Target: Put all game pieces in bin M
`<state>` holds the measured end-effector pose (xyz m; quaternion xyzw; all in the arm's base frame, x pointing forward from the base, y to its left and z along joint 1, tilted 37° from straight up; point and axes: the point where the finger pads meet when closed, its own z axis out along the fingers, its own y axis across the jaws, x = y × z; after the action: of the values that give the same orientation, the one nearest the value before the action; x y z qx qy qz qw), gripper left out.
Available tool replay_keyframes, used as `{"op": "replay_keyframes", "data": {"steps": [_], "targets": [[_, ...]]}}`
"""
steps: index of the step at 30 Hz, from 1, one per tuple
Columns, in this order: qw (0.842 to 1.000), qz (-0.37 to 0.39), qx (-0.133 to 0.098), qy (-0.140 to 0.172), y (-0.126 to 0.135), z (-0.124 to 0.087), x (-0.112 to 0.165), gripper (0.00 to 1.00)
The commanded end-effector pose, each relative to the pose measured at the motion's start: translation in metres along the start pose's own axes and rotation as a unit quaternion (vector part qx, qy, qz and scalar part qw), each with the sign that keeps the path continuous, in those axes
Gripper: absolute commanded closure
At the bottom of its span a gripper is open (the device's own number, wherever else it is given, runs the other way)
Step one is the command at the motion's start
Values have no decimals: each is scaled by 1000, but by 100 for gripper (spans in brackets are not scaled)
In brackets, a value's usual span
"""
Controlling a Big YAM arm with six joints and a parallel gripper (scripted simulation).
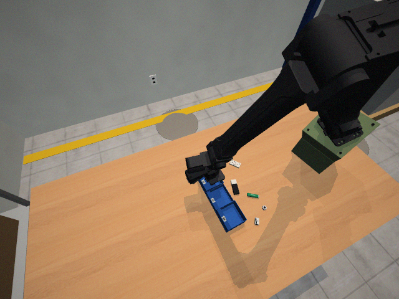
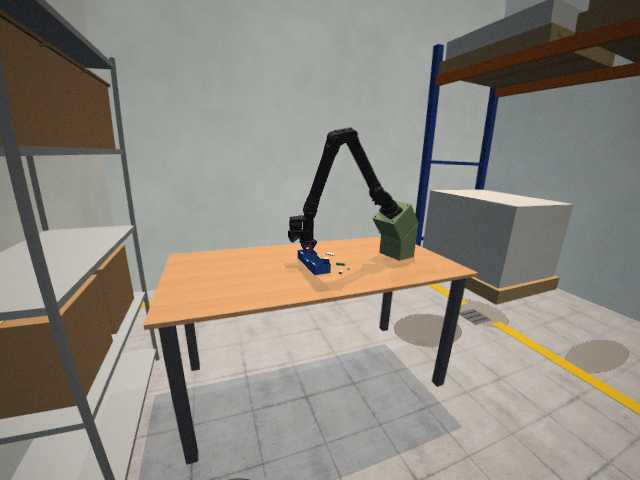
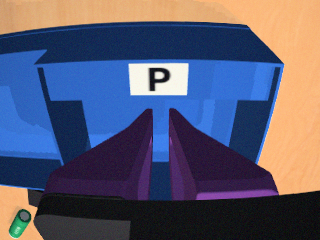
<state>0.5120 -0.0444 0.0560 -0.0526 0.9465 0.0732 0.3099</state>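
Gripper (image 3: 160, 135) nearly closed, nothing between its purple fingers, tips inside the far compartment marked P of the blue bin row (image 1: 229, 215). Right of the bin: domino (image 1: 235, 163) on the table (image 1: 96, 225), black-and-white block (image 1: 234, 186), green cylinder (image 1: 252, 195), nut (image 1: 264, 207).

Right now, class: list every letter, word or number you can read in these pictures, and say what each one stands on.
"P": on a white label on the top ledge of the blue bin compartment the fingers point into, wrist view.
Two other white labels in the bin's further compartments: too small to read.
Domino pips: too blurred to count.
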Motion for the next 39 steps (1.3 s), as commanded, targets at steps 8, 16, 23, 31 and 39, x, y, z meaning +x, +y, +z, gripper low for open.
{"op": "replay_keyframes", "data": {"steps": [8,16,23,31,39], "targets": [[1000,-3,-1,-11,6,-5,-16,92],[1000,-4,0,-14,6,-8,-19,92],[1000,-6,1,-18,7,-14,-22,92],[1000,-2,5,-10,-4,-25,-7,92],[1000,-2,5,-10,-4,-33,-7,92]]}}
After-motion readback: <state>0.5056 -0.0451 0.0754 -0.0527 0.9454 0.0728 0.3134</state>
